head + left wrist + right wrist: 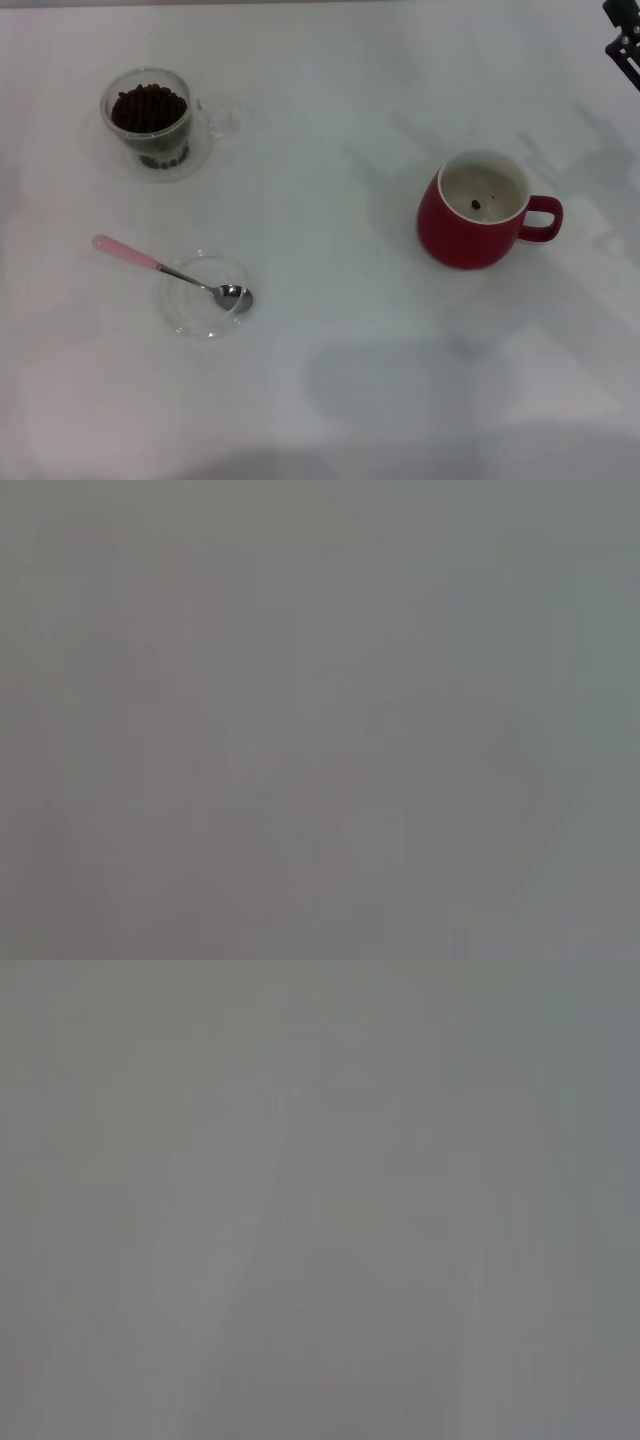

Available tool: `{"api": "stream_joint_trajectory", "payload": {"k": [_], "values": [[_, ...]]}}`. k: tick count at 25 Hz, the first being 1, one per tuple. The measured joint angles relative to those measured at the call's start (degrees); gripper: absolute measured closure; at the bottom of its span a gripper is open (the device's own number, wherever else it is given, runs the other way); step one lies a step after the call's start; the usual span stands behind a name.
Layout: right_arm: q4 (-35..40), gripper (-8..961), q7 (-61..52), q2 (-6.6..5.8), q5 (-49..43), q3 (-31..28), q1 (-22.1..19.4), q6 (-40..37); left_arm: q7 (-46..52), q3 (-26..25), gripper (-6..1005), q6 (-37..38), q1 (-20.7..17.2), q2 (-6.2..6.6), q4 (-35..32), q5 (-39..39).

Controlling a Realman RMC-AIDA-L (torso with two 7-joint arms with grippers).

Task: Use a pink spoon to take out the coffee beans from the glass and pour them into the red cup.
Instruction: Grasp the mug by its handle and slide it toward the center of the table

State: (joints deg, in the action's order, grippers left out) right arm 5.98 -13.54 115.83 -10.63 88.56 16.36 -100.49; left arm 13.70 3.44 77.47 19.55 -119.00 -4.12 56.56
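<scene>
The glass (150, 120) stands near the worktop's (330, 400) far left corner, filled with coffee beans (148, 106). The pink spoon (172, 271) lies nearer the front left, its bowl resting in a shallow clear dish (205, 293), handle pointing left. The red cup (478, 210) stands toward the right edge, handle to the right, one bean inside. No writing is legible. The right gripper (625, 40) barely shows at the far right corner; it is open. Both wrist views show only plain grey.
</scene>
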Motion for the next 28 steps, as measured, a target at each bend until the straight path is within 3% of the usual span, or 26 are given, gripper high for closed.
{"api": "stream_joint_trajectory", "payload": {"k": [28], "values": [[0.5, 84, -0.1, -0.16, 0.4, 1.4, -0.1, -0.9, 0.3, 0.0, 327, 2.6, -0.4, -0.04, 0.7, -0.3]]}}
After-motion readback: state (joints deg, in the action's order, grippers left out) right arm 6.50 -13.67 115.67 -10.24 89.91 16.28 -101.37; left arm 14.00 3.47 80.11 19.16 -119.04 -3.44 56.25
